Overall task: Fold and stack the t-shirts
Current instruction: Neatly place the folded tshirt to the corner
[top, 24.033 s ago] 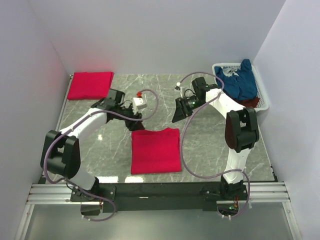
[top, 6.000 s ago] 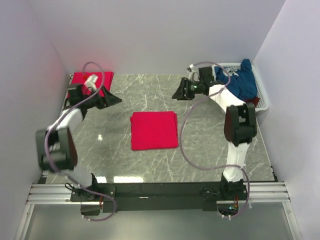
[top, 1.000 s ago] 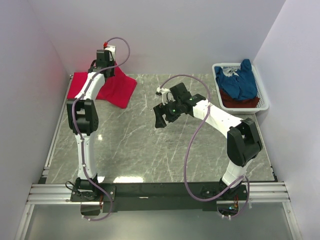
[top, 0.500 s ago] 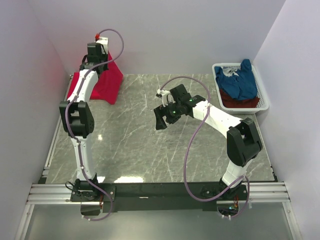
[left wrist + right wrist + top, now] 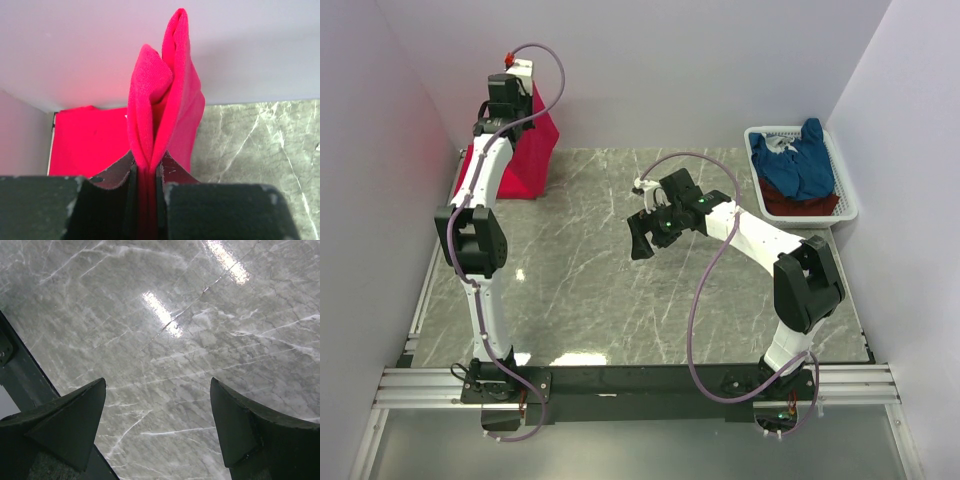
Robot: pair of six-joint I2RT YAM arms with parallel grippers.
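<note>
While the left gripper (image 5: 145, 175) is pinching a bright red t-shirt (image 5: 167, 110) aloft near the folded red t-shirt (image 5: 87, 142) at the far-left corner of the table (image 5: 620, 290), the right gripper (image 5: 157, 427) is hovering wide open.

Bright even light, glare streaks on marble table (image 5: 150, 355), soft shadows

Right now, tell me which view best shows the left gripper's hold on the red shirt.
Left wrist: the left gripper pinches the red shirt close up. Top external shows it hanging small, far back; right wrist shows none of it.
</note>
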